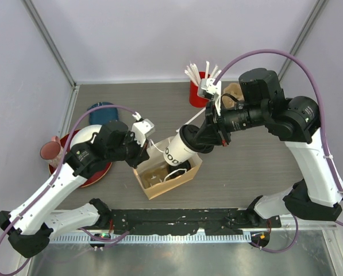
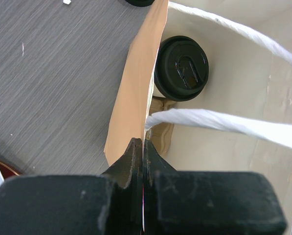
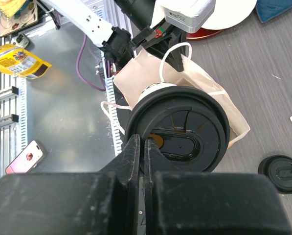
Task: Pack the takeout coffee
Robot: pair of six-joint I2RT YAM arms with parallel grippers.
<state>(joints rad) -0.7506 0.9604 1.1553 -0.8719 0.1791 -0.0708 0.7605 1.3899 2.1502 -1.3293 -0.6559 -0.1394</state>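
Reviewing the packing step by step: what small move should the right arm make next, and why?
Probably lower the tilted cup into the paper bag, uprighting it. The right gripper pinches its lid rim above the opening, the left gripper pinches the bag's wall, and one lidded cup already sits inside, so aim beside it.

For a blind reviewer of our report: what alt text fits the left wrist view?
The left pincer is shut on the rim of a paper bag. Inside sits a coffee cup with a black sip lid, and a white cord handle crosses the opening.
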